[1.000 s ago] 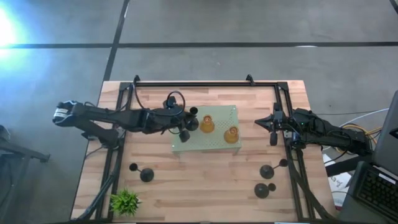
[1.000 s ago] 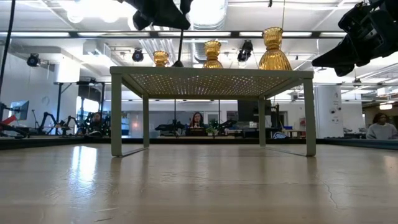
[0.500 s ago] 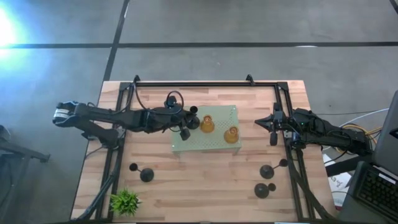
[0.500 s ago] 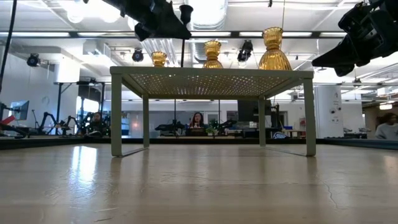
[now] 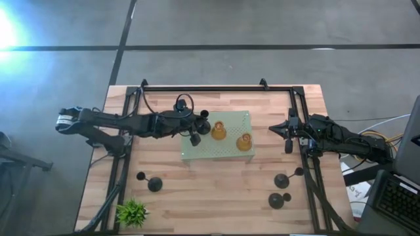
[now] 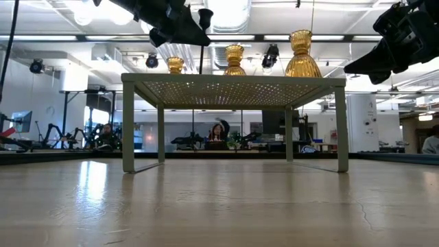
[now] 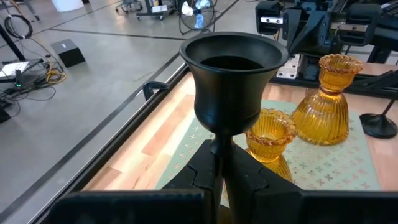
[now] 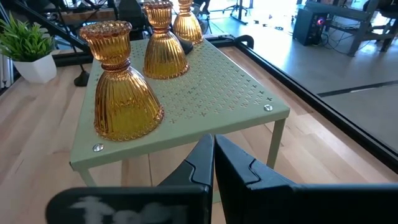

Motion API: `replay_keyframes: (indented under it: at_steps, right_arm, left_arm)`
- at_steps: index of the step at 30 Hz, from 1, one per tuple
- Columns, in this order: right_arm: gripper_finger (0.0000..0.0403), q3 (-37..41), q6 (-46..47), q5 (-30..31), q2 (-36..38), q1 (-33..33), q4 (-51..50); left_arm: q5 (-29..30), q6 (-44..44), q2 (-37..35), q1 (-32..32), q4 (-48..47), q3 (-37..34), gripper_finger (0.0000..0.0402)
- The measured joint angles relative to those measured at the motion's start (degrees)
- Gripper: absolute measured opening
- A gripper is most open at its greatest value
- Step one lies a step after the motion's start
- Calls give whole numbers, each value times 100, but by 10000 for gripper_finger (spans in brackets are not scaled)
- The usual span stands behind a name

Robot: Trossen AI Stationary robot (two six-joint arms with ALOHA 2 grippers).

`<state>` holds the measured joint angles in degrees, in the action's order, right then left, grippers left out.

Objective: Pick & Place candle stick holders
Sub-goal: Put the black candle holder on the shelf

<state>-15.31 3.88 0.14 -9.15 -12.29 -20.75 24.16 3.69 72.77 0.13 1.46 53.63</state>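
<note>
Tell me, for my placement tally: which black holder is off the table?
The black holder gripped by the left gripper, above the green stand; the others sit on wood.

You have the right gripper [image 8: 213, 163] with its two dark fingers pressed together, just short of the near corner of a pale green perforated stand [image 8: 211, 99] and apart from it. On the stand, ahead of your fingers: three amber ribbed candle holders in a receding row, nearest [image 8: 122, 93], middle [image 8: 163, 46], farthest [image 8: 186, 22]. All three stand upright. Beyond the stand, off to one side, you have a green leafy plant [image 8: 25, 38] in a white pot on the wooden table [image 8: 37, 134].
</note>
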Motion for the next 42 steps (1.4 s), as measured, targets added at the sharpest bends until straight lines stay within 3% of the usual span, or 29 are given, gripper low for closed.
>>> replay_keyframes:
  at_steps: [13,20,31,42]
  right_arm:
    - [8,0,2,0,0,1,2]
    - [8,0,2,0,0,-1,0]
    - [8,0,2,0,0,-1,0]
    - [8,0,2,0,0,1,0]
  left_arm:
    - [-204,84,-7,98,-9,-38,19]
    - [-212,55,-4,123,-109,-47,68]
    - [-210,-1,-9,126,-97,-47,80]
    - [-208,72,-129,121,-172,-47,130]
